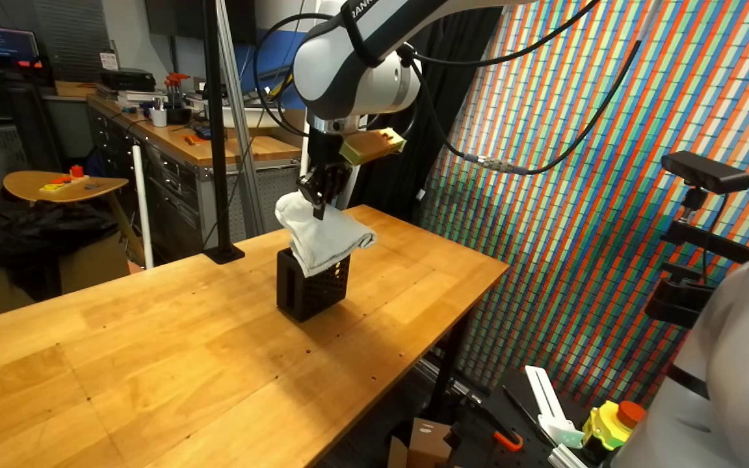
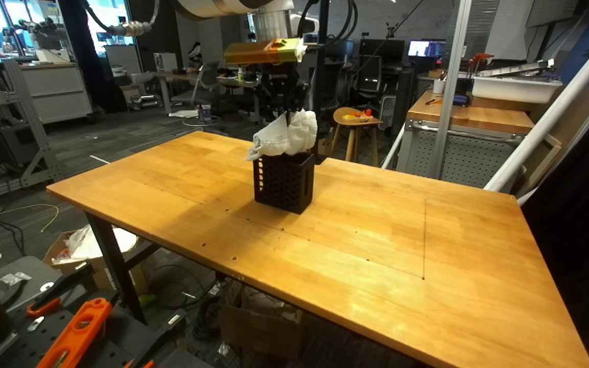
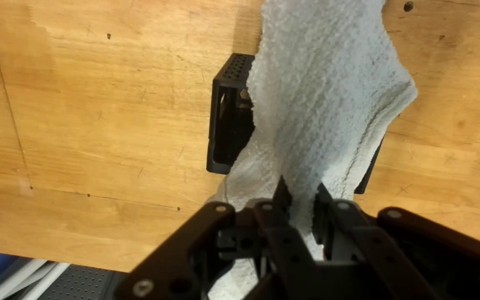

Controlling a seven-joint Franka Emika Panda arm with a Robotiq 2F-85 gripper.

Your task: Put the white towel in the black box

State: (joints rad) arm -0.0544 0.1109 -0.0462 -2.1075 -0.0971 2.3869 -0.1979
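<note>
So that the white towel (image 3: 319, 93) may drop into the black box (image 2: 284, 184), as seems intended, the gripper (image 3: 302, 191) holds it over the mouth, jaws nearly closed on a bunched fold; loose ends overhang the sides.

The white towel (image 3: 319, 91) obstructs the black box (image 2: 285, 183), leaving one end clear.

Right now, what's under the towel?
The box, standing on the table. The wrist view shows part of its dark interior; the towel hides the rest.
</note>
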